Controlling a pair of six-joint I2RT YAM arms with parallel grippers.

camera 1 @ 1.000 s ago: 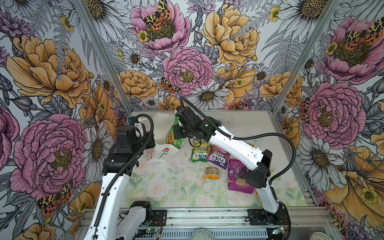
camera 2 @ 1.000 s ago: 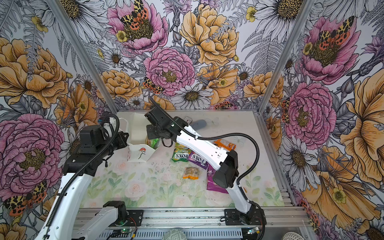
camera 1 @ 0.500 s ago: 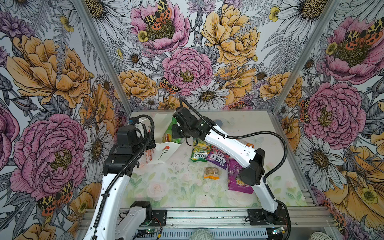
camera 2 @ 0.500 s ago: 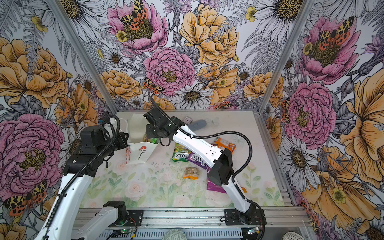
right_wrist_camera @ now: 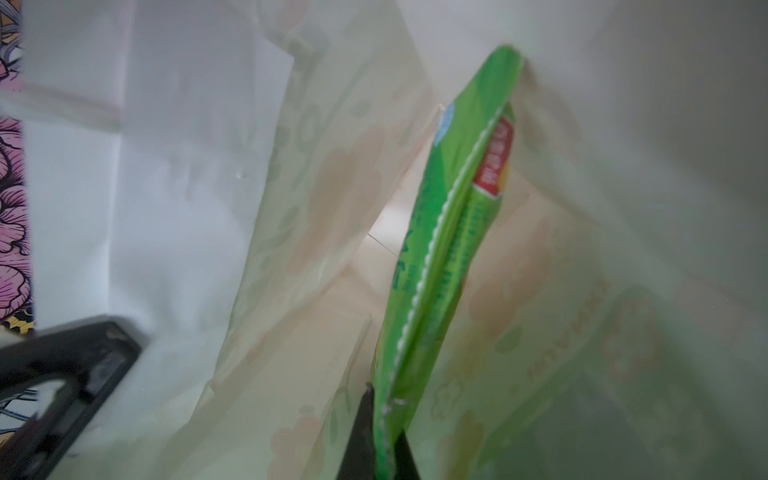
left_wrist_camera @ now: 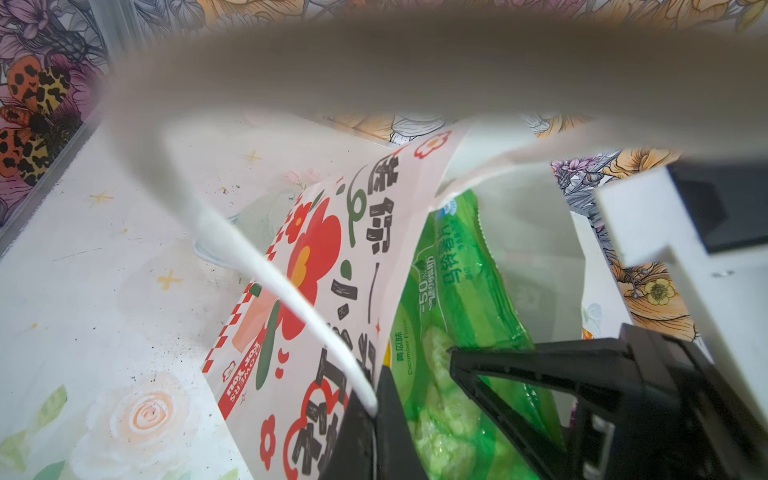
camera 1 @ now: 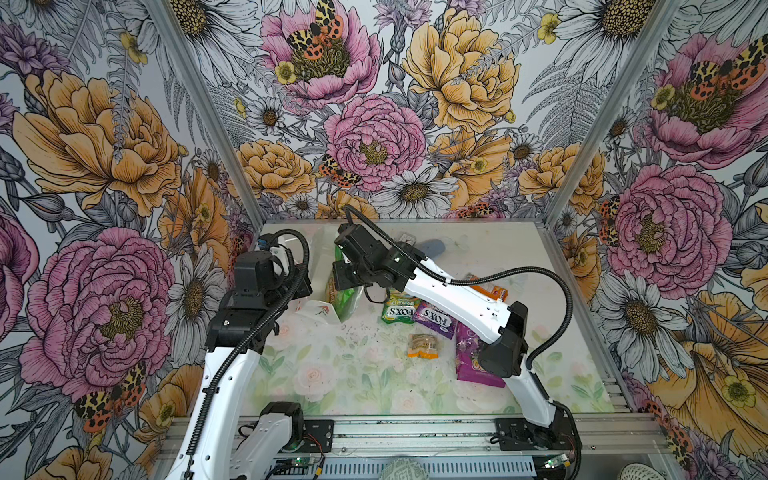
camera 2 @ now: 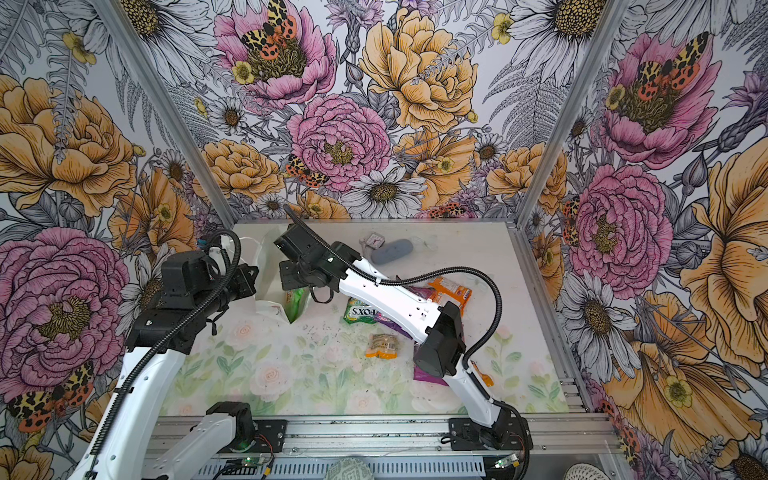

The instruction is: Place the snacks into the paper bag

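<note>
Right gripper has carried the chips deeper into the bag than a second ago. Clamped shut on the packet's edge, it has the packet's length running straight ahead, inward. Left gripper, shut on the cord handle, holds the mouth open.

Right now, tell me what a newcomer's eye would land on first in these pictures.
Loud floral wallpaper covers the walls around the table. On the table's left side, the right gripper holds a green chip bag inside the paper bag, while the left gripper pinches its white cord handle. A green Fox's bag and a small orange packet lie loose mid-table.
</note>
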